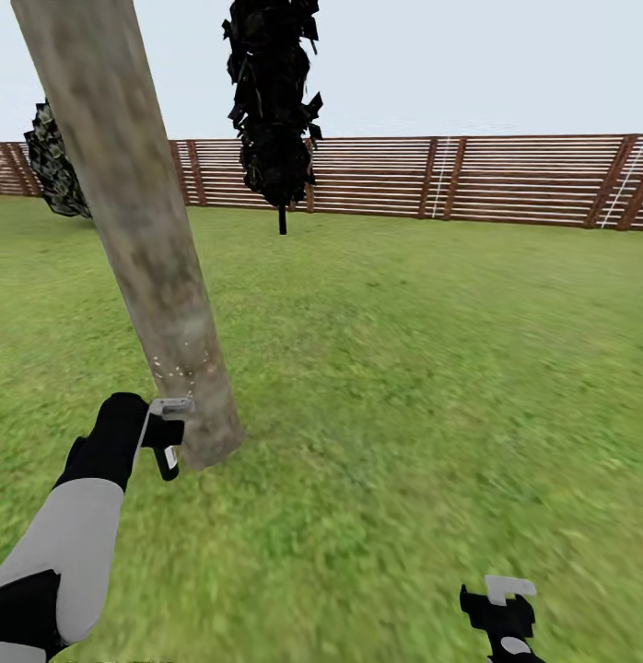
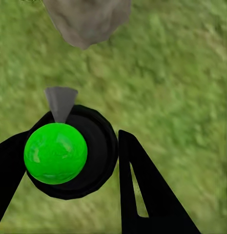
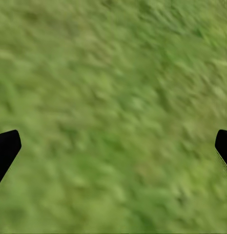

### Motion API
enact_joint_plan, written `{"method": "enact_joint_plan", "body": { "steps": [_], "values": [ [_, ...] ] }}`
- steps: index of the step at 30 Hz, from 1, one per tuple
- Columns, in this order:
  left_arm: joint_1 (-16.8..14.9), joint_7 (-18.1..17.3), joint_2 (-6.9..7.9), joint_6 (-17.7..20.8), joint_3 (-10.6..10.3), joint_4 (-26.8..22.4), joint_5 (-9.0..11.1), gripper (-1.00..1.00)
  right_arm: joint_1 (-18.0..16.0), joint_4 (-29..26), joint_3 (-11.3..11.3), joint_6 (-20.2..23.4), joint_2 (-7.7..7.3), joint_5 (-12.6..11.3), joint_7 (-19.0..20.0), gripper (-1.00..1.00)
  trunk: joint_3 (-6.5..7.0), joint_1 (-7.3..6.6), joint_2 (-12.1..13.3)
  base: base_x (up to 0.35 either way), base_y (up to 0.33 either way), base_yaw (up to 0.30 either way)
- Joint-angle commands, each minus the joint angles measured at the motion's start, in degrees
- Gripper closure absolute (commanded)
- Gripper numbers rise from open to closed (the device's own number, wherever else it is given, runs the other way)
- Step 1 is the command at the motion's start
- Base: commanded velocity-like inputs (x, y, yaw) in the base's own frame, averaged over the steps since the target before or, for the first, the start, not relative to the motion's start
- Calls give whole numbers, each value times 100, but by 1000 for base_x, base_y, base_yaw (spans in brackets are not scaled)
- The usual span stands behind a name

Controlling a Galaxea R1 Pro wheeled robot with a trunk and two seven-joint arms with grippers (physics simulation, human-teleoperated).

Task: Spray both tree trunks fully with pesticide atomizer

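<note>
My left pincer [image 1: 156,433] is clamped on the spray bottle [image 1: 167,440], its nozzle aimed at the tree trunk [image 1: 137,221] base just beside it, presumably for spraying; right pincer [image 1: 502,615] spread apart over grass [image 1: 404,368].

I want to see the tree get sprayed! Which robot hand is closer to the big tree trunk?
Left. The left gripper holds the pesticide atomizer right beside the base of the tree trunk. The right gripper hangs open over the grass, well away.
</note>
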Motion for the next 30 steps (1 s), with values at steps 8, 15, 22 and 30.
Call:
{"method": "enact_joint_plan", "body": {
  "steps": [8, 15, 22, 30],
  "values": [
    [149, -40, 144, -42, 39, 32, -108, 100, -2, 4, -24, -18, 0, 21, -6, -100, -5, 1, -2, 170, -245, 206],
    [295, -42, 23, -60, 12, 197, -59, 100, -2, 4, -24, -18, 0, 23, -6, -100, -5, 1, -2, 174, -242, 8],
    [300, -36, 174, -73, 54, 230, -99, 100, -2, 4, -24, -18, 2, 23, -6, -100, -5, 1, -2, 202, -221, 20],
    [597, -27, 501, -170, 65, 245, -59, 100, -2, 4, -24, -18, 9, 23, -6, -100, -5, 1, -2, 82, -76, 261]
  ]
}}
